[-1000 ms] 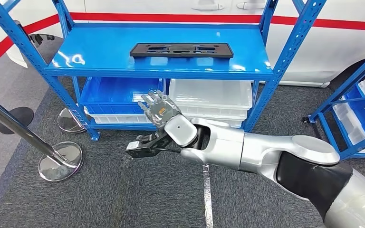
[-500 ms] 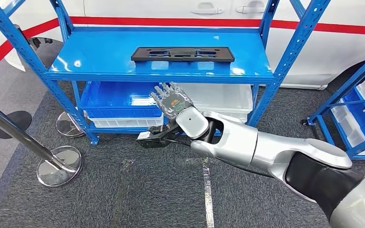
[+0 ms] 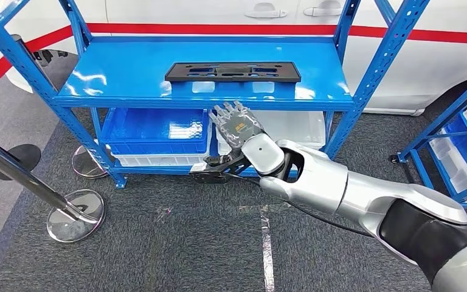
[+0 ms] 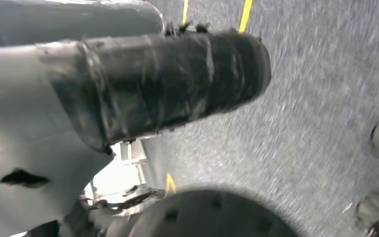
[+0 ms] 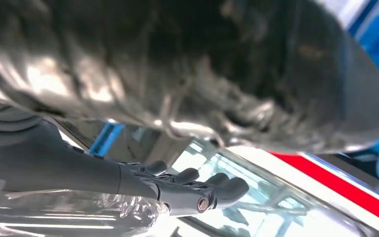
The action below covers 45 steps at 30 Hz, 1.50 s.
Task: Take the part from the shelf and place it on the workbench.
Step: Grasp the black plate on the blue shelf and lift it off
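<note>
Right hand (image 3: 238,128) is up in front of the blue shelf (image 3: 127,91), fingers (image 3: 225,112) spread wide and holding nothing, just below the shelf's front edge, with the flat black part (image 3: 232,72) lying on top, above and beyond the fingertips.

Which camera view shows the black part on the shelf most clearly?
The head view shows it best: the black part lies flat and whole on the blue shelf, above the right hand. I cannot make out the part in the left wrist view or the right wrist view.
</note>
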Available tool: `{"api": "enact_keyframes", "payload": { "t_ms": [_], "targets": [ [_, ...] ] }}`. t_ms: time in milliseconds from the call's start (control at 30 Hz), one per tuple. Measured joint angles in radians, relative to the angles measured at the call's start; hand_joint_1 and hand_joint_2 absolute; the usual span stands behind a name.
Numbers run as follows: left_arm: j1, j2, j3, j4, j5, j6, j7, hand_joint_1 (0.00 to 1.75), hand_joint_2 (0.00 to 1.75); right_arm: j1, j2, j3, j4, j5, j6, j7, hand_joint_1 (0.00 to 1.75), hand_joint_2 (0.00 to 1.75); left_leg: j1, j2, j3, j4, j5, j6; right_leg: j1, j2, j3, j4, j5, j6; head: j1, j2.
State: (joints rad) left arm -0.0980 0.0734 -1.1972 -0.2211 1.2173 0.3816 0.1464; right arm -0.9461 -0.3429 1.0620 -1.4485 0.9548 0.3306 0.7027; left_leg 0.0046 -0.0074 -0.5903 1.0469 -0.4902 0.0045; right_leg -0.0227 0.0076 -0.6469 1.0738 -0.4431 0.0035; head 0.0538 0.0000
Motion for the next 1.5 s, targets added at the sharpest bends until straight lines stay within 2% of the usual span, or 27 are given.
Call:
{"api": "enact_keyframes", "payload": {
  "t_ms": [67, 167, 200, 233, 300, 367, 400, 467, 567, 600, 667, 700, 733, 767, 800, 867, 967, 1067, 1100, 1167, 1200, 1233, 1267, 1333, 1367, 1433, 1500],
  "targets": [
    [-0.001, -0.001, 0.0, 0.0, 0.0, 0.0, -0.001, 0.0, 0.0, 0.0, -0.003, -0.01, -0.008, 0.003, 0.002, 0.0, 0.0, 0.0, 0.002, 0.002, -0.018, 0.045, -0.026, -0.01, -0.005, 0.001, 0.007, -0.003, -0.003, -0.01, -0.003, 0.0],
    [-0.003, -0.001, 0.0, 0.0, 0.0, 0.0, -0.007, 0.0, 0.0, 0.004, -0.004, -0.019, -0.018, 0.005, 0.009, 0.0, 0.0, 0.0, 0.006, 0.003, -0.112, 0.22, -0.089, -0.02, -0.004, 0.001, 0.017, -0.004, -0.011, -0.018, -0.005, 0.0],
    [-0.003, -0.001, 0.0, 0.0, 0.0, 0.0, -0.008, 0.0, 0.0, 0.007, -0.004, -0.02, -0.02, 0.005, 0.011, 0.0, 0.0, 0.0, 0.006, 0.003, -0.139, 0.258, -0.091, -0.02, -0.002, 0.002, 0.021, -0.004, -0.014, -0.019, -0.005, 0.0],
    [-0.002, -0.001, 0.0, 0.0, 0.0, 0.0, -0.008, 0.0, 0.0, 0.01, -0.005, -0.021, -0.022, 0.005, 0.012, 0.0, 0.0, 0.0, 0.006, 0.003, -0.15, 0.262, -0.073, -0.018, -0.001, 0.002, 0.026, -0.004, -0.018, -0.02, -0.005, 0.0],
    [0.0, -0.001, 0.0, 0.0, 0.0, 0.0, -0.007, 0.0, 0.0, 0.012, -0.005, -0.025, -0.028, 0.005, 0.011, 0.0, 0.0, 0.0, 0.003, 0.003, -0.121, 0.166, 0.004, -0.005, 0.002, 0.005, 0.04, -0.005, -0.027, -0.019, -0.005, 0.0],
    [0.001, 0.002, 0.0, 0.0, 0.0, 0.001, -0.005, 0.0, 0.0, 0.012, -0.005, -0.033, -0.032, 0.005, 0.009, 0.0, 0.0, 0.0, -0.005, 0.003, -0.071, 0.05, 0.058, 0.014, 0.004, 0.007, 0.05, -0.009, -0.033, -0.016, -0.004, 0.0],
    [0.0, 0.004, 0.0, 0.001, 0.0, 0.001, -0.003, 0.0, 0.0, 0.012, -0.006, -0.037, -0.033, 0.005, 0.009, 0.0, 0.0, 0.0, -0.01, 0.003, -0.055, 0.013, 0.064, 0.022, 0.003, 0.006, 0.052, -0.013, -0.034, -0.013, -0.005, 0.0],
    [-0.003, 0.005, 0.0, 0.001, 0.0, 0.001, -0.002, 0.0, 0.0, 0.014, -0.007, -0.042, -0.036, 0.005, 0.008, 0.0, 0.0, 0.0, -0.015, 0.003, -0.042, -0.013, 0.057, 0.028, 0.003, 0.005, 0.054, -0.023, -0.032, -0.002, -0.006, 0.0],
    [-0.003, 0.003, 0.0, 0.001, 0.0, 0.001, -0.001, 0.0, 0.0, 0.014, -0.012, -0.052, -0.041, 0.005, 0.008, 0.0, 0.0, 0.0, -0.004, 0.005, -0.011, -0.054, 0.063, 0.031, 0.006, 0.001, 0.049, -0.001, -0.051, 0.012, -0.003, 0.0],
    [-0.003, 0.002, 0.0, 0.001, 0.0, 0.0, -0.001, 0.0, 0.0, 0.013, -0.013, -0.055, -0.043, 0.005, 0.008, 0.0, 0.0, 0.0, -0.001, 0.007, -0.001, -0.063, 0.064, 0.033, 0.007, -0.001, 0.029, 0.043, -0.072, 0.014, -0.002, 0.0],
    [-0.002, 0.001, 0.0, 0.001, 0.0, 0.0, -0.001, 0.0, 0.0, 0.016, -0.016, -0.058, -0.044, 0.005, 0.008, 0.0, 0.0, 0.0, -0.002, 0.006, 0.007, -0.064, 0.058, 0.038, 0.008, -0.002, -0.04, 0.167, -0.117, 0.017, -0.001, 0.0],
    [-0.003, 0.001, 0.0, 0.001, 0.0, -0.001, -0.001, 0.0, 0.0, 0.021, -0.018, -0.059, -0.044, 0.005, 0.009, 0.0, 0.0, 0.0, -0.002, 0.005, 0.009, -0.061, 0.053, 0.039, 0.007, -0.002, -0.069, 0.21, -0.124, 0.018, -0.001, 0.0],
    [-0.003, 0.001, 0.0, 0.001, 0.0, -0.001, -0.001, 0.0, 0.0, 0.024, -0.02, -0.059, -0.044, 0.005, 0.008, 0.0, 0.0, 0.0, -0.003, 0.003, 0.011, -0.057, 0.047, 0.039, 0.006, -0.003, -0.085, 0.223, -0.112, 0.02, -0.001, 0.0],
    [-0.003, 0.001, 0.0, 0.001, 0.0, -0.002, -0.001, 0.0, 0.0, 0.026, -0.021, -0.06, -0.044, 0.004, 0.007, 0.0, 0.0, 0.0, -0.002, 0.001, 0.015, -0.051, 0.04, 0.038, 0.004, -0.003, -0.081, 0.196, -0.082, 0.02, -0.001, 0.0],
    [-0.002, 0.001, 0.0, 0.001, 0.0, -0.003, -0.001, 0.0, 0.0, 0.026, -0.021, -0.061, -0.045, 0.002, 0.004, 0.0, 0.0, 0.0, -0.002, 0.0, 0.019, -0.044, 0.031, 0.035, 0.003, -0.004, -0.06, 0.137, -0.04, 0.021, -0.001, 0.0],
    [-0.002, 0.0, 0.0, 0.001, 0.0, -0.007, -0.002, 0.0, 0.0, 0.025, -0.022, -0.065, -0.046, -0.007, -0.009, 0.0, 0.0, 0.0, -0.004, -0.002, 0.02, -0.025, 0.013, 0.026, 0.003, -0.004, -0.014, 0.028, 0.008, 0.018, -0.002, 0.0],
    [-0.004, 0.0, 0.0, 0.001, 0.0, -0.01, -0.005, 0.0, 0.0, 0.027, -0.022, -0.068, -0.047, -0.017, -0.023, 0.0, 0.0, 0.0, -0.008, -0.003, 0.014, -0.014, 0.002, 0.012, 0.008, -0.001, 0.002, -0.009, 0.005, 0.005, -0.002, 0.0],
    [-0.003, 0.0, 0.0, 0.001, 0.0, -0.011, -0.006, 0.0, 0.0, 0.027, -0.024, -0.072, -0.047, -0.016, -0.022, 0.0, 0.0, 0.0, -0.005, 0.0, 0.007, 0.01, -0.02, -0.001, 0.002, -0.001, 0.015, -0.018, 0.003, -0.011, -0.005, 0.0],
    [-0.003, -0.001, 0.0, 0.001, 0.0, -0.012, -0.007, 0.0, 0.0, 0.027, -0.024, -0.074, -0.048, -0.015, -0.021, 0.0, 0.0, 0.0, -0.004, 0.001, -0.012, 0.051, -0.041, -0.007, 0.0, -0.001, 0.021, -0.022, 0.001, -0.016, -0.007, 0.0],
    [-0.004, -0.001, 0.0, 0.001, 0.0, -0.012, -0.008, 0.0, 0.0, 0.029, -0.025, -0.077, -0.049, -0.013, -0.015, 0.0, 0.0, 0.0, 0.0, 0.002, -0.082, 0.181, -0.088, -0.017, 0.001, -0.001, 0.029, -0.025, -0.003, -0.021, -0.012, 0.0],
    [-0.005, -0.001, 0.0, 0.001, 0.0, -0.012, -0.008, 0.0, 0.0, 0.031, -0.026, -0.077, -0.049, -0.012, -0.012, 0.0, 0.0, 0.0, 0.001, 0.002, -0.118, 0.237, -0.1, -0.019, 0.002, -0.001, 0.032, -0.025, -0.006, -0.022, -0.012, 0.0],
    [-0.004, -0.001, 0.0, 0.001, 0.0, -0.012, -0.008, 0.0, 0.0, 0.033, -0.026, -0.078, -0.049, -0.012, -0.01, 0.0, 0.0, 0.0, 0.002, 0.002, -0.139, 0.261, -0.093, -0.019, 0.003, 0.0, 0.035, -0.025, -0.01, -0.023, -0.012, 0.0],
    [-0.003, -0.001, 0.0, 0.001, 0.0, -0.013, -0.008, 0.0, 0.0, 0.035, -0.027, -0.078, -0.05, -0.012, -0.009, 0.0, 0.0, 0.0, 0.001, 0.002, -0.141, 0.245, -0.065, -0.016, 0.004, 0.002, 0.04, -0.025, -0.013, -0.023, -0.012, 0.0],
    [-0.001, 0.0, 0.0, 0.001, 0.0, -0.013, -0.008, 0.0, 0.0, 0.036, -0.027, -0.081, -0.051, -0.012, -0.009, 0.0, 0.0, 0.0, -0.003, 0.002, -0.099, 0.122, 0.021, -0.001, 0.006, 0.004, 0.053, -0.027, -0.021, -0.023, -0.012, 0.0],
    [0.0, 0.001, 0.0, 0.001, 0.0, -0.013, -0.009, 0.0, 0.0, 0.035, -0.028, -0.083, -0.052, -0.011, -0.008, 0.0, 0.0, 0.0, -0.007, 0.002, -0.072, 0.06, 0.052, 0.008, 0.008, 0.005, 0.058, -0.028, -0.024, -0.021, -0.012, 0.0],
    [-0.001, 0.004, 0.0, 0.001, 0.0, -0.014, -0.01, 0.0, 0.0, 0.034, -0.029, -0.086, -0.054, -0.01, -0.006, 0.0, 0.0, 0.0, -0.016, 0.002, -0.04, -0.012, 0.067, 0.022, 0.007, 0.006, 0.058, -0.031, -0.027, -0.015, -0.012, 0.0],
    [-0.004, 0.004, 0.0, 0.001, 0.0, -0.016, -0.01, 0.0, 0.0, 0.035, -0.029, -0.087, -0.055, -0.009, -0.004, 0.0, 0.0, 0.0, -0.019, 0.002, -0.029, -0.032, 0.061, 0.029, 0.007, 0.005, 0.06, -0.038, -0.027, -0.004, -0.012, 0.0]
  ]
}}
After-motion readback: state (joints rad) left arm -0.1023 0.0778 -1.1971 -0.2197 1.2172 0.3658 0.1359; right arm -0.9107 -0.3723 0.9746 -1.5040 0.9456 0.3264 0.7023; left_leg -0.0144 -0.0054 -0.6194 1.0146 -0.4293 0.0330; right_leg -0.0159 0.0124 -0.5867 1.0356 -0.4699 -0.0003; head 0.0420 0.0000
